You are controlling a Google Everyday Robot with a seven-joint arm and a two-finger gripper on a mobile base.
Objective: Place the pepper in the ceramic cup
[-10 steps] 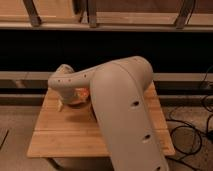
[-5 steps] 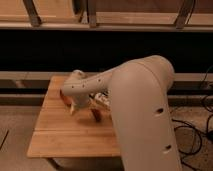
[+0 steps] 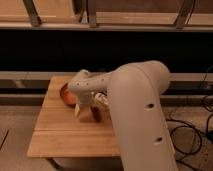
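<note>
My gripper point(image 3: 88, 109) hangs low over the middle of the wooden table point(image 3: 60, 137), at the end of the big white arm point(image 3: 135, 105) that reaches in from the lower right. A small dark red thing, likely the pepper point(image 3: 96, 114), is right at the gripper's tip, close to the tabletop. It is not held. A pale whitish bit just right of the wrist may be the ceramic cup point(image 3: 103, 100), mostly hidden by the arm. The wide orange-brown bowl point(image 3: 65, 93) stands just left of the gripper.
The table has bare wood in front and to the left. A dark recess and a rail point(image 3: 30, 76) run behind it. Black cables point(image 3: 197, 127) lie on the floor at the right. My arm hides the table's right part.
The arm has swung to the right and its wrist has come forward and down over the table's middle. The orange-brown bowl now shows at the left.
</note>
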